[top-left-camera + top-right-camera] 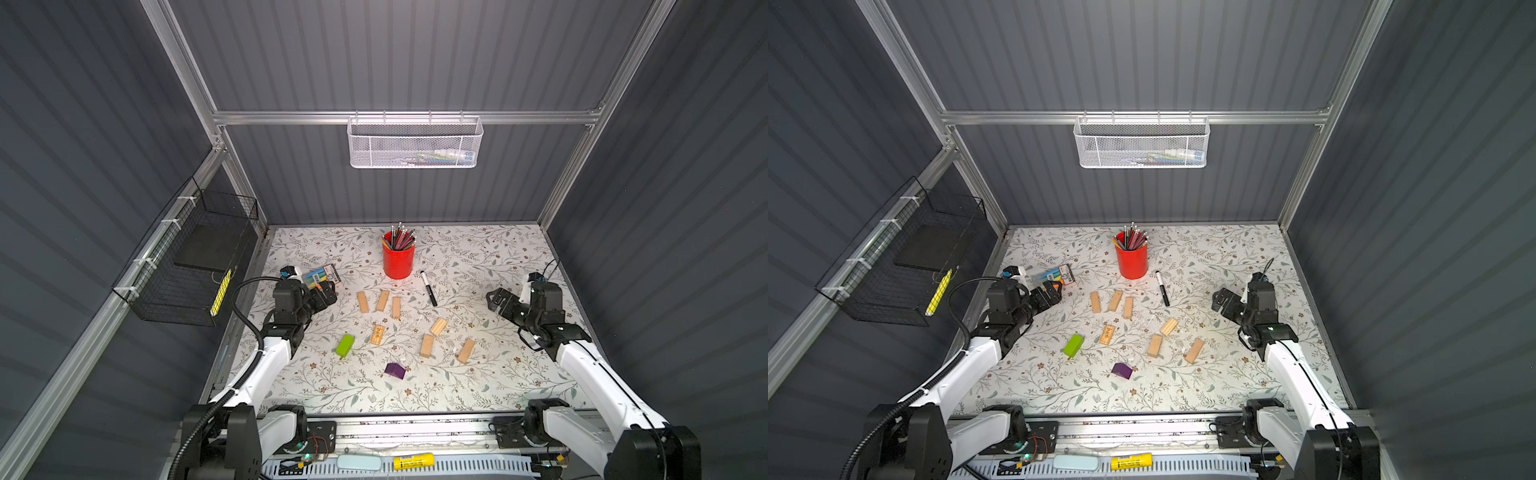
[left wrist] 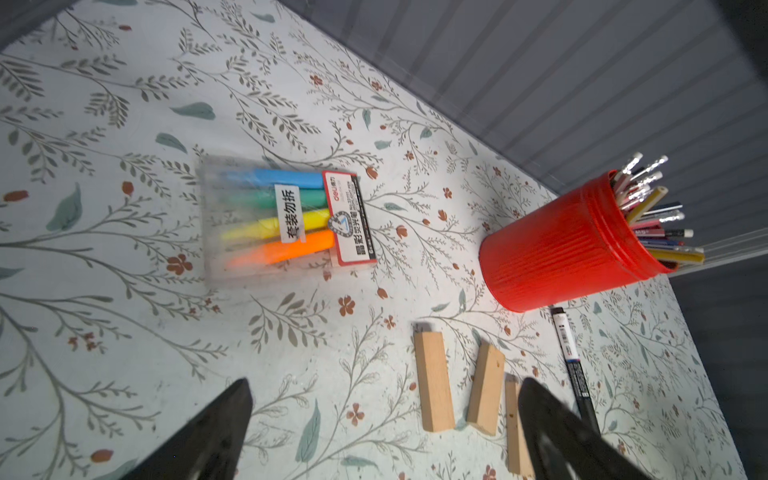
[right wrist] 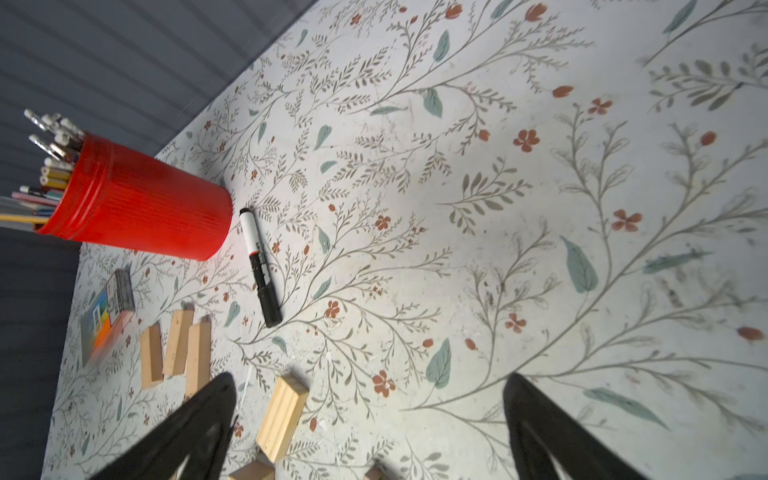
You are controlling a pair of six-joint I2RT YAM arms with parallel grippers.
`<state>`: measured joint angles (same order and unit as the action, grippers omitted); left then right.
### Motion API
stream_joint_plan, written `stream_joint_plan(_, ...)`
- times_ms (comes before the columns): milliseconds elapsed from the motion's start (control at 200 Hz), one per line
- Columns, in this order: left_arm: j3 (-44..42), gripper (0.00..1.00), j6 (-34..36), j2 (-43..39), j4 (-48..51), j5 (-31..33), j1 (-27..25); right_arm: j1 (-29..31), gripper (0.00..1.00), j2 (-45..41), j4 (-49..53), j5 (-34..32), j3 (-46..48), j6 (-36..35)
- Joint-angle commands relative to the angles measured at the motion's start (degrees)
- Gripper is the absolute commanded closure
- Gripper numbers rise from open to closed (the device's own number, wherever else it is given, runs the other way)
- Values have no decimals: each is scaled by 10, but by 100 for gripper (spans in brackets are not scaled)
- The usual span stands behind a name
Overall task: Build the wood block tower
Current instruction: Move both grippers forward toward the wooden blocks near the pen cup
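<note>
left pincer [image 1: 326, 292] is wide open with nothing between the jaws; the left wrist view [image 2: 386, 386] shows the same. right pincer [image 1: 496, 300] is also spread wide and empty. The two are well apart, both pointing inward over the tabletop [image 1: 478, 257].

No tower yet. The wood blocks [image 1: 363, 302] all lie singly on the tabletop; none is stacked and none touches a pincer.
- row of three tan blocks [image 1: 382, 300]: just ahead of the left pincer's tips, side by side with small gaps. One is partly hidden behind a finger [image 2: 552, 432] in the left wrist view.
- marked tan block [image 1: 377, 335]: ahead of the left pincer, further back toward the arm bases.
- green block [image 1: 345, 345]: behind the left pincer, beside that arm's forearm.
- three loose tan blocks [image 1: 427, 345]: on the right pincer's side. The nearest tan block [image 3: 282, 415] sits just beside a finger in the right wrist view.
- purple block [image 1: 395, 370]: between the two arms, nearer the bases than either pincer.

Other items:
- red cup [image 1: 398, 259]: holds pencils, beyond both pincers and roughly between them.
- black marker [image 1: 429, 289]: between the cup and the right pincer, closer to the cup.
- highlighter pack [image 1: 324, 275]: just beyond the left pincer, which partly covers it in both top views.
</note>
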<state>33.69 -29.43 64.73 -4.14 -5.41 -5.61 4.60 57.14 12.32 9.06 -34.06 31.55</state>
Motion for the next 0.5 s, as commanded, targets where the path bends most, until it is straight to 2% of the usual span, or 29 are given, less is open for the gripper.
stream_joint_plan(0,22,0,-2,-13,60,-31,-30,37,1,-7,48,-1,-26,2)
stream_joint_plan(160,38,0,-1,-16,98,-15,-104,100,1,-2,65,-8,-39,23)
stream_joint_plan(305,49,1,-6,-12,123,-35,-144,168,1,12,76,-17,-51,51)
stream_joint_plan(495,77,1,-2,11,156,-15,-204,244,1,43,76,-20,-63,97)
